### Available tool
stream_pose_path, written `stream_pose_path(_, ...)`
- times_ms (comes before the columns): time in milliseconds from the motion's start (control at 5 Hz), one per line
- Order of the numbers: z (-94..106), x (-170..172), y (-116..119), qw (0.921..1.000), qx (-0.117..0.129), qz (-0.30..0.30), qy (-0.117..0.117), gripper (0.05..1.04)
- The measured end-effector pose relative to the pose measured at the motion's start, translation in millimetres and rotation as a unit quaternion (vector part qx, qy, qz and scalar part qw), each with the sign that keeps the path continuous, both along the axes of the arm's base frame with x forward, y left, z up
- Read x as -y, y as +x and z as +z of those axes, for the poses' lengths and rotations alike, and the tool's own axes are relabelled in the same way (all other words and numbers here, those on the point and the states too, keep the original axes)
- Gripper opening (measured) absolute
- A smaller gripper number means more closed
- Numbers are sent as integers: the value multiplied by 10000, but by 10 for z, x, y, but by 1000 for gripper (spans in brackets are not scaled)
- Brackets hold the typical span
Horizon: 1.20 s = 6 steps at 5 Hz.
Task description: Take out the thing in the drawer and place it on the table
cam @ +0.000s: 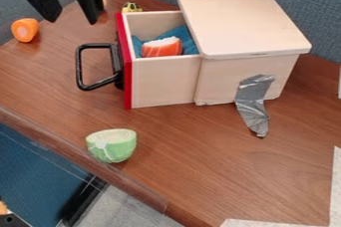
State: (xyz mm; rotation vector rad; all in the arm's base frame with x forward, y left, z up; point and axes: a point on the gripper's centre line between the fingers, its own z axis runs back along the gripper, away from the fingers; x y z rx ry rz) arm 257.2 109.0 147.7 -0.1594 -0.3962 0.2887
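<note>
Orange-red and white, a rounded toy piece [162,48] lies on blue cloth [190,47] inside the open, red-fronted wooden drawer [163,81]. Upper left in the camera view, well apart from it, the black two-finger hand [72,22] hangs wide over the brown wooden table [193,161].

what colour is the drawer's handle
Black; the handle shows best in the camera view.

One orange-red piece [162,48] (it has also white parts) lies inside the wooden drawer [163,82], which is pulled open.
</note>
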Motion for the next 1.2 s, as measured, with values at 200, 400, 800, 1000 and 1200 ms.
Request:
stream_pose_path(200,-82,9,8,9999,-107,-54,-83,1001)
stream_pose_path(400,-176,4,144,9978,-49,-653,-132,1001)
stream_pose_path(800,-281,60,459,9792,192,-2022,-5,1001)
stream_pose_path(1000,-328,129,577,9645,314,-2619,94,1001)
stream_pose_path(1200,-356,290,666,9494,564,-3076,298,1001)
